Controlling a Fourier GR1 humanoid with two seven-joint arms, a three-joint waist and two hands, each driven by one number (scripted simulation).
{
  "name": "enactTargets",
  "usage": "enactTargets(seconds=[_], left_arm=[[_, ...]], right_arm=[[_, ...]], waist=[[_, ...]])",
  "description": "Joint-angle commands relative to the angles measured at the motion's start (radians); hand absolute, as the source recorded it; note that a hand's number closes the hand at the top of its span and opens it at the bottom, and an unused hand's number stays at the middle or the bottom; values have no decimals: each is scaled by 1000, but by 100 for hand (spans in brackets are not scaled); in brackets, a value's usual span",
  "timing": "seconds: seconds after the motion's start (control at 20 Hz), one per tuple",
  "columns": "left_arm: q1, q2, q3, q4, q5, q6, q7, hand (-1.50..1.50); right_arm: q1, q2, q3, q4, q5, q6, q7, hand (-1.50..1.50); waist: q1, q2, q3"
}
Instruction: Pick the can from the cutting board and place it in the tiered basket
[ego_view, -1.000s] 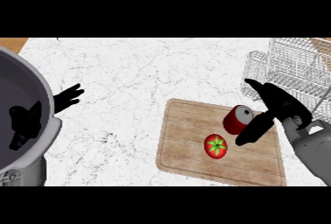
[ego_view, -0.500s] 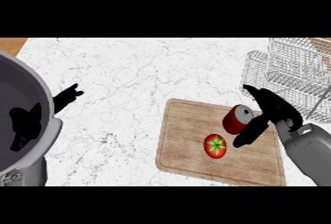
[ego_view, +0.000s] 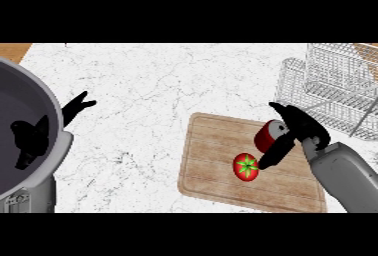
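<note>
Right of centre, the right hand (ego_view: 295, 131) curls around a red can (ego_view: 267, 136) on the cutting board (ego_view: 214, 165), beside a tomato (ego_view: 246, 167); the left hand (ego_view: 76, 106) rests open at left.

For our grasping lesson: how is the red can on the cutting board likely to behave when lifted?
The can looks rigid, so it probably won't deform under the right robot hand. Its round side could slip or roll. It appears upright on the cutting board, but it may tip if knocked.
</note>
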Motion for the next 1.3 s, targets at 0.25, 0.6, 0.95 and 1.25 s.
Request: enactTargets(seconds=[0.25,0.6,0.95,1.25], left_arm=[[-5,-6,-6,7,-5,101,-82,0],[-4,15,18,22,4,86,-93,0],[-11,-9,-6,40,11,119,-80,0],[-17,-9,-47,4,-20,91,-67,0]], right_arm=[[-28,43,107,73,43,144,-80,150],[-1,99,-5,63,51,86,-64,150],[-42,80,-132,-104,52,28,53,150],[-285,341,31,87,472,-285,147,150]], waist=[[9,2,0],[-2,-1,1],[-14,-4,0],[37,6,-3]])
